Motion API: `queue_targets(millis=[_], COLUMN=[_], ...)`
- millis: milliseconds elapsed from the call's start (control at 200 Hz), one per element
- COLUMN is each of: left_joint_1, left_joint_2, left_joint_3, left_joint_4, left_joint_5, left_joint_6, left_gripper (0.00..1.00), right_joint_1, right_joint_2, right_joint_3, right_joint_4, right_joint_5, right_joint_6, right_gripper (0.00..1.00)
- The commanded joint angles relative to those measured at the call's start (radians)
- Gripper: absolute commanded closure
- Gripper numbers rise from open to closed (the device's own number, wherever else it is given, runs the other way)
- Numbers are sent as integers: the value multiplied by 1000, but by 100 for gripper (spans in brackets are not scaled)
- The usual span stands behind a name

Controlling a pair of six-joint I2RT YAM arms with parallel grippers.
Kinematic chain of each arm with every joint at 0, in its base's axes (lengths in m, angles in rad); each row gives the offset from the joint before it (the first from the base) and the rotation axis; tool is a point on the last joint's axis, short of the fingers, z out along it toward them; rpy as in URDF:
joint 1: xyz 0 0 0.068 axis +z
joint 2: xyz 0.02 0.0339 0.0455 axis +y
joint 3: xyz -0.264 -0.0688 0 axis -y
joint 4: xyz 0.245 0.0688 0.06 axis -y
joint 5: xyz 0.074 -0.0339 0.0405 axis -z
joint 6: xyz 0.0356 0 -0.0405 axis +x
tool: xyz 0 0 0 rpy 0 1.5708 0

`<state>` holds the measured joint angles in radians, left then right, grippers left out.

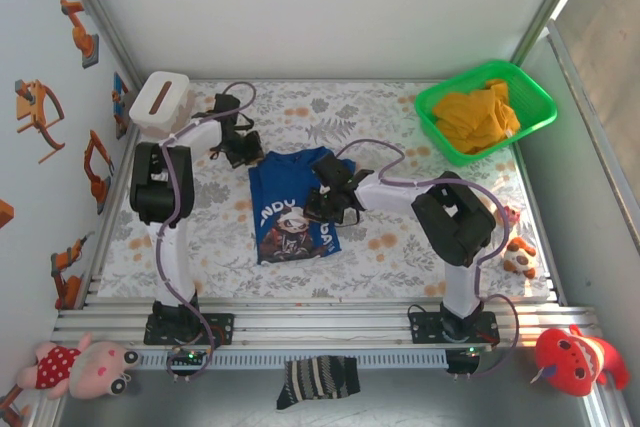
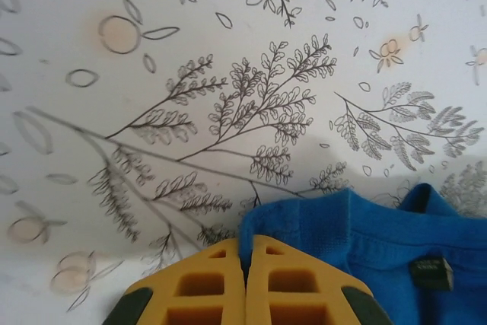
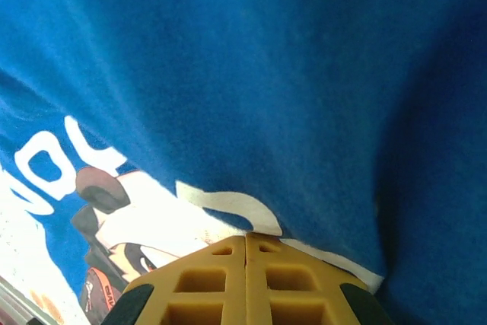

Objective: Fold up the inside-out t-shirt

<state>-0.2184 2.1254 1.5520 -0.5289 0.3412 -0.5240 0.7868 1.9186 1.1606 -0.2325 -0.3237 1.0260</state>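
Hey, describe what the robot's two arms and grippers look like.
The left arm and right arm have white tubular links with bulky black joint housings and a loose greyish-purple cable each. The left gripper and right gripper have yellow-orange fingers with rectangular recesses.

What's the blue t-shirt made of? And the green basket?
The t-shirt looks like soft knit cloth, maybe cotton. It is matte and a bit fuzzy, it drapes in folds, and it has a printed picture. The green basket looks like hard plastic, with stiff, smooth, evenly coloured walls.

The inside-out t-shirt (image 1: pixel 285 187) lies mid-way across the table (image 1: pixel 400 247), with the left gripper (image 2: pixel 245 243) at its far-left corner and the right gripper (image 3: pixel 245 240) on its right edge. A basket (image 1: pixel 520 137) stands behind, far right.
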Motion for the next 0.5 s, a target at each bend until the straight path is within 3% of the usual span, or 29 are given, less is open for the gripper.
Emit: queue_targets(millis=[0,220,496], left_joint_1=[44,97,137], left_joint_2=[-128,-189,-133], left_joint_3=[-36,-81,-89], left_joint_4=[43,54,40], left_joint_5=[15,80,48], left_joint_6=[-43,-95,-82], left_gripper=[100,100,100], right_joint_1=[0,0,0], right_joint_2=[-12,-8,6], right_joint_3=[-29,-27,-21], right_joint_4=[-33,-37,-12], right_joint_5=[56,63,24], right_joint_6=[48,54,39], right_gripper=[100,100,100])
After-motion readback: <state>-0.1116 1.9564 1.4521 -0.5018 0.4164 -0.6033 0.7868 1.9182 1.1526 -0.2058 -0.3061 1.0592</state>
